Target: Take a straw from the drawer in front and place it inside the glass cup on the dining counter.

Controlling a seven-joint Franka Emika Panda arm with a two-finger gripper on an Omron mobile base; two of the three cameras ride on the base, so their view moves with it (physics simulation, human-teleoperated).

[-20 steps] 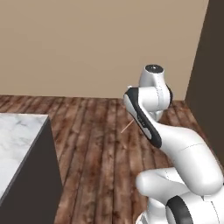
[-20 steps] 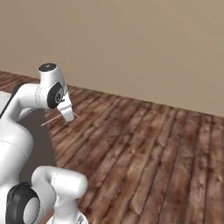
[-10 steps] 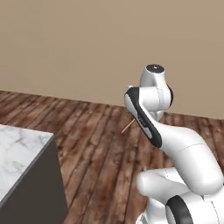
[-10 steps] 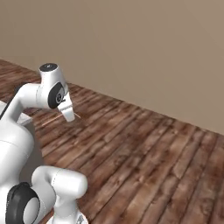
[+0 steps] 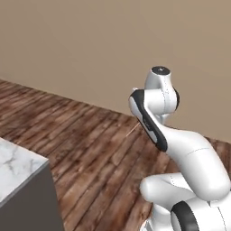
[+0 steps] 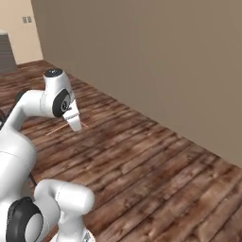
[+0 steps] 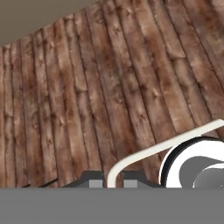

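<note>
- Wooden floor [image 6: 156, 156] and a bare beige wall [image 5: 90, 45] lie ahead; the dining counter [image 5: 18, 169] sits low left.
- The gripper [image 6: 74, 124] is pinched on the straw [image 6: 56, 130], held level beside the arm.
- Keep that grip firm during the drive, I'd say, and tip the straw upright only over the glass cup.

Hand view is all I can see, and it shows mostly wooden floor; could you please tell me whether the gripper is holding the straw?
Observer: Yes. In the right base view the gripper is shut on the straw, which sticks out on both sides of the fingers.
Operator: Thank you. Is the place it must go to anywhere in sight?
Observer: A marble corner of the dining counter sits at the lower left of the left base view, apart from the arm, with wooden floor between them.
</note>
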